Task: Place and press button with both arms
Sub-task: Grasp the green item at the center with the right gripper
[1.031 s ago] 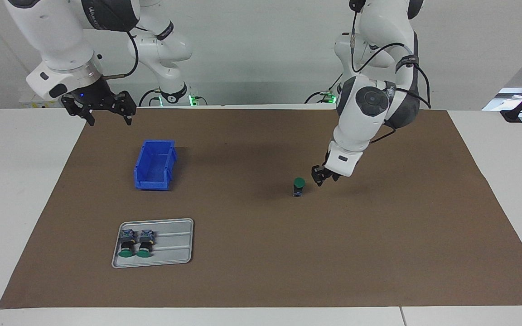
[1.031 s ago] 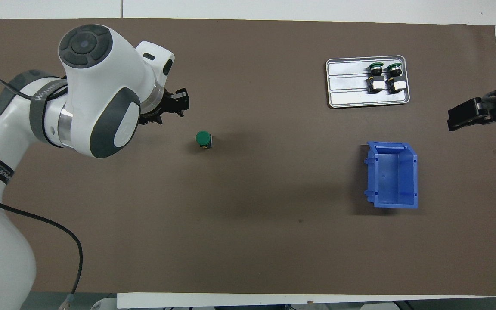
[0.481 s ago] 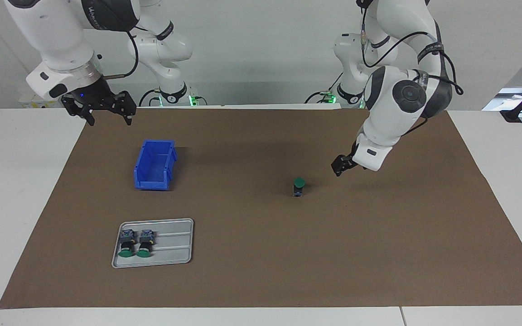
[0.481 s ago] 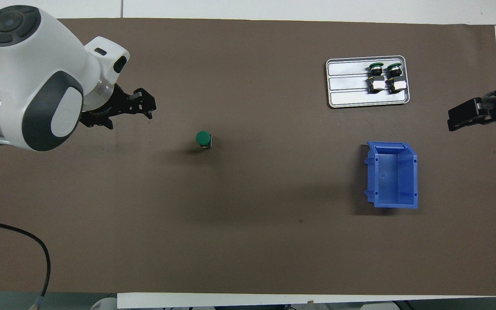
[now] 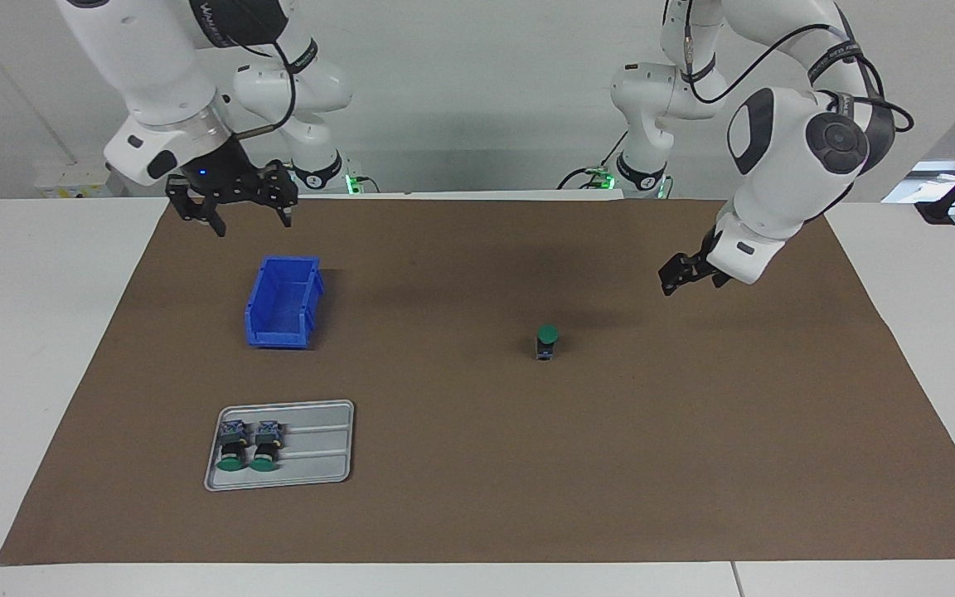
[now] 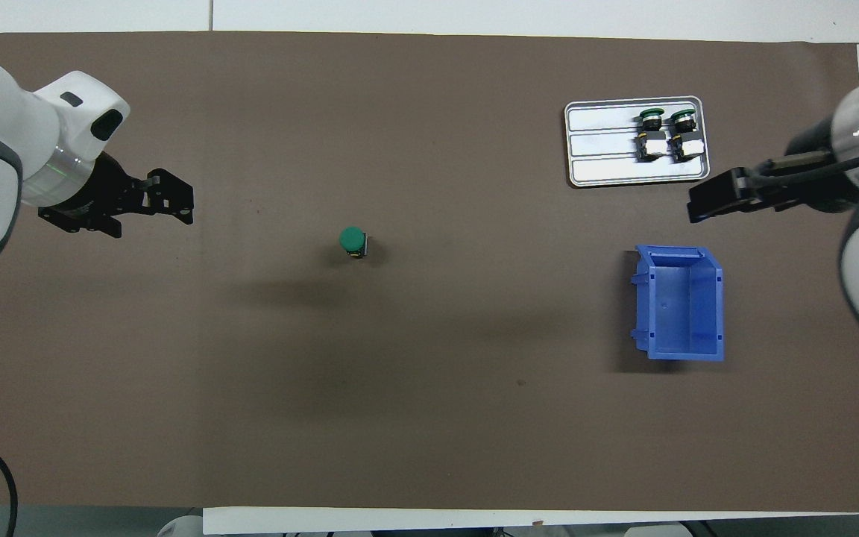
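One button [image 5: 547, 340] [image 6: 353, 240] stands upright on the brown mat [image 5: 477, 497] with its green cap up, and nothing touches it. Two more buttons [image 5: 249, 448] [image 6: 666, 133] lie side by side in a grey tray [image 5: 320, 448] [image 6: 608, 145]. My left gripper [image 5: 670, 282] [image 6: 187, 203] hangs open and empty over the mat, well off the standing button toward the left arm's end. My right gripper [image 5: 252, 225] [image 6: 698, 205] is raised and open with nothing in it, over the mat beside the blue bin [image 5: 283, 300].
The blue bin [image 6: 679, 302] looks empty and sits nearer to the robots than the tray, at the right arm's end. White table [image 5: 30, 332] borders the mat.
My left gripper has pulled away from the standing button toward its own end of the table and has risen. My right gripper has swung in over the mat toward the bin. The button has not moved.
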{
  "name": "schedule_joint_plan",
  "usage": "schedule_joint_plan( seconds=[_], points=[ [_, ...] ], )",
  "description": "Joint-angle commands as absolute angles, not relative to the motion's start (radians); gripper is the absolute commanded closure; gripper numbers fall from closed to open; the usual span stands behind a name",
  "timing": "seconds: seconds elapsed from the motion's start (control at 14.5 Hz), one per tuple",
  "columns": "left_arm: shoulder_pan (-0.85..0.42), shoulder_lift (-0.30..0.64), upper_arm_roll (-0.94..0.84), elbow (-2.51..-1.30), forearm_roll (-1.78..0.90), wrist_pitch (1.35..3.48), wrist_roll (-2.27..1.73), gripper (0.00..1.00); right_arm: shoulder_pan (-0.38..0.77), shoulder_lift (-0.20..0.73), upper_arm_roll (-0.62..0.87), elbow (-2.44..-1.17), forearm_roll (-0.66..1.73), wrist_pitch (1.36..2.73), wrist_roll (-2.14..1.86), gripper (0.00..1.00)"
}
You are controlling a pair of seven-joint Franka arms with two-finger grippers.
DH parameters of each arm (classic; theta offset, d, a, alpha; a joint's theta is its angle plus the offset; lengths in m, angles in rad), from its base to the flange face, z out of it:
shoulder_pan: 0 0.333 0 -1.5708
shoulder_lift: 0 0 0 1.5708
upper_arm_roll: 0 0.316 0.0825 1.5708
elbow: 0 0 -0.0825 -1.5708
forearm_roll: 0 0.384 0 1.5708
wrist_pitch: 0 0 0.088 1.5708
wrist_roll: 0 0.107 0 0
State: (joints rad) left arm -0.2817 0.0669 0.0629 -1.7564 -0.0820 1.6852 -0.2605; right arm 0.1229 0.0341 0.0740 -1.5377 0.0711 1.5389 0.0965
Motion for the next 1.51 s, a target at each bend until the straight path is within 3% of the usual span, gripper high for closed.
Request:
schedule_joint_plan(
  seconds=[0.0,0.34,0.62,1.03,1.44],
  points=[
    [-0.265,0.011,0.060,-1.787,0.016,1.640,-0.236,0.01,0.254,0.125,0.083,-1.474,0.075,1.588,0.279,0.02],
    [-0.223,-0.041,0.066,-1.772,0.031,1.577,-0.186,0.01,0.478,0.372,0.081,-1.315,0.055,1.727,0.573,0.02],
    [-0.183,-0.066,0.063,-1.759,0.031,1.536,-0.135,0.01,0.600,0.515,0.081,-1.289,0.011,1.897,0.765,0.02],
    [-0.176,-0.087,0.066,-1.755,0.032,1.500,-0.130,0.01,0.673,0.632,0.083,-1.298,-0.076,2.047,0.857,0.02],
    [-0.129,-0.075,0.063,-1.674,0.032,1.444,-0.123,0.01,0.690,0.695,0.083,-1.327,-0.155,2.177,0.856,0.02]
  ],
)
